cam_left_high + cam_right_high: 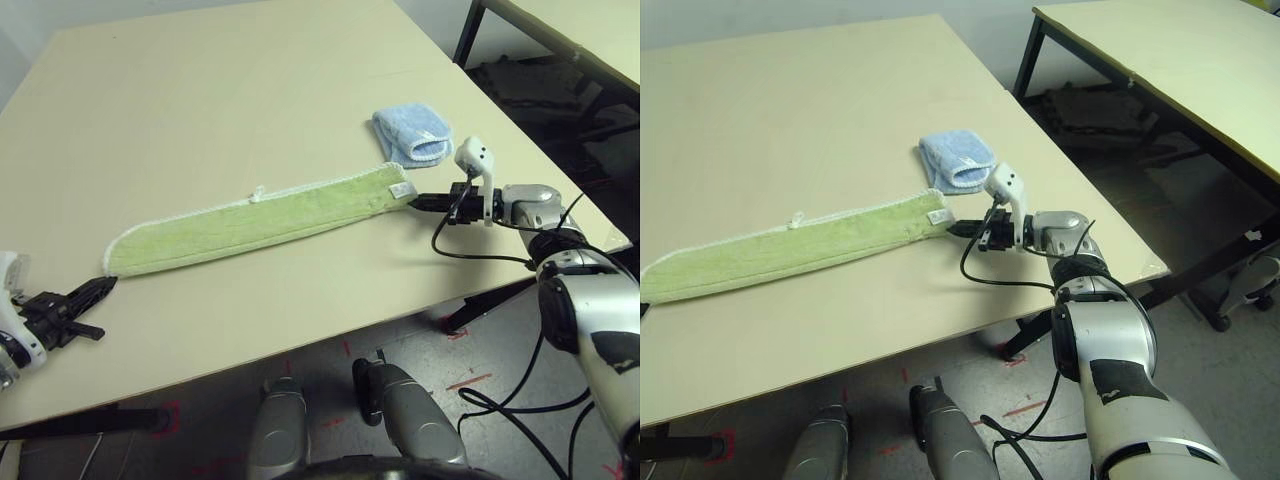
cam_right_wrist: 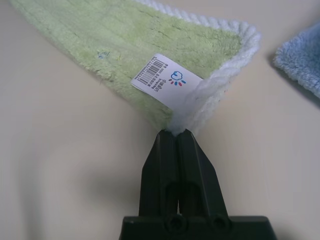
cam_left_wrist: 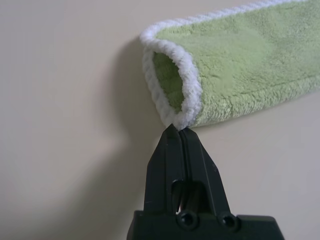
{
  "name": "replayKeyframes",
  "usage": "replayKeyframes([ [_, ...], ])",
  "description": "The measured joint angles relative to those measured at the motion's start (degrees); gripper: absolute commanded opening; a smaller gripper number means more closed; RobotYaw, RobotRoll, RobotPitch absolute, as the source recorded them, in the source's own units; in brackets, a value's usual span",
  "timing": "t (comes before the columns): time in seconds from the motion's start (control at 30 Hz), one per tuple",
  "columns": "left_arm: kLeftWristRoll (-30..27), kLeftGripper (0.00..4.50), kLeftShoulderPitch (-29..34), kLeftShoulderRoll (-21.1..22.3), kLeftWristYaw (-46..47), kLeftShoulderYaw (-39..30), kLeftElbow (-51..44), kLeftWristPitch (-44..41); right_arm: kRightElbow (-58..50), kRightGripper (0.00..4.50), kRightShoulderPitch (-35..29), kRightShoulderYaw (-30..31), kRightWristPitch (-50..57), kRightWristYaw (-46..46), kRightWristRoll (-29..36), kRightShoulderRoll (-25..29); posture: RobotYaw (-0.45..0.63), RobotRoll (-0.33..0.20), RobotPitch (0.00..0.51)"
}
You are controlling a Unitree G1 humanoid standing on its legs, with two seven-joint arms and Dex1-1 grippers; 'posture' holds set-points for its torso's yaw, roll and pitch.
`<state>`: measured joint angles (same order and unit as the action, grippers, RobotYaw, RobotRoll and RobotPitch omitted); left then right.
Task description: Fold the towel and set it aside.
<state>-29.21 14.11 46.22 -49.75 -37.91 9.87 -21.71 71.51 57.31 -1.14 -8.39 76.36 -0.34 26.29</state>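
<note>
The towel [image 1: 260,222] lies stretched across the bench [image 1: 200,90], each end clamped in shut jaws: left gripper [image 3: 179,131], right gripper [image 2: 174,132]. A blue cloth [image 1: 412,136] sits just beyond its right end.

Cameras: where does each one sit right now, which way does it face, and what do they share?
Left eye view: head, looking down at the table; both forearms show.
Right eye view: same head; right arm shows.
Left wrist view: looks along the left gripper, shut on the towel end.
Right wrist view: along the right gripper, shut on the tag corner.
All share the towel; three the blue cloth.
</note>
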Motion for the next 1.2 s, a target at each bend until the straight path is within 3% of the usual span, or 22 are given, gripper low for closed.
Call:
replayKeyframes([
  [0.13, 0.02, 0.00, 0.98, -0.01, 0.15, -0.14, 0.00, 0.35, 0.05, 1.00, 0.00, 0.04, 0.25, 0.33, -0.09, 0.09, -0.03, 0.000, 0.180],
  [0.43, -0.03, 2.99, 3.51, -0.01, 0.10, -2.45, 0.17, 0.75, 0.63, 4.32, 0.20, 0.03, 1.64, 0.85, -0.09, 0.82, -0.03, 0.000, 0.179],
  [0.47, -0.06, 3.35, 3.96, 0.00, 0.00, -2.86, 0.17, 0.88, 0.68, 4.50, 0.38, 0.02, 1.74, 0.94, -0.09, 1.14, -0.03, 0.000, 0.179],
  [0.57, -0.17, 4.36, 5.43, 0.17, -0.69, -4.32, 0.17, 1.29, 0.80, 4.50, 1.02, -0.03, 2.23, 1.06, -0.09, 2.09, -0.03, 0.000, 0.180],
  [0.6, -0.21, 4.47, 6.14, 0.25, -1.10, -4.89, 0.17, 1.42, 0.86, 4.50, 1.25, -0.03, 2.58, 1.10, -0.09, 2.25, -0.03, 0.000, 0.181],
  [0.77, -1.12, 4.47, 8.85, 3.04, -5.63, -8.50, 1.61, 2.06, 2.18, 4.50, 3.40, -0.16, 8.11, 0.97, -0.11, 3.15, -0.01, 0.000, 0.181],
  [1.0, -2.34, 4.47, 7.27, 12.94, -16.08, -11.86, 11.38, 3.81, 3.51, 4.50, 7.86, -0.32, 18.06, -2.56, -0.23, 2.33, 0.00, 0.000, 0.180],
  [1.2, -2.39, 4.47, 4.37, 12.27, -16.88, -11.10, 12.87, 3.56, 3.24, 4.50, 7.77, 0.17, 14.48, -1.09, -0.72, 1.41, -0.01, 0.000, 0.181],
])
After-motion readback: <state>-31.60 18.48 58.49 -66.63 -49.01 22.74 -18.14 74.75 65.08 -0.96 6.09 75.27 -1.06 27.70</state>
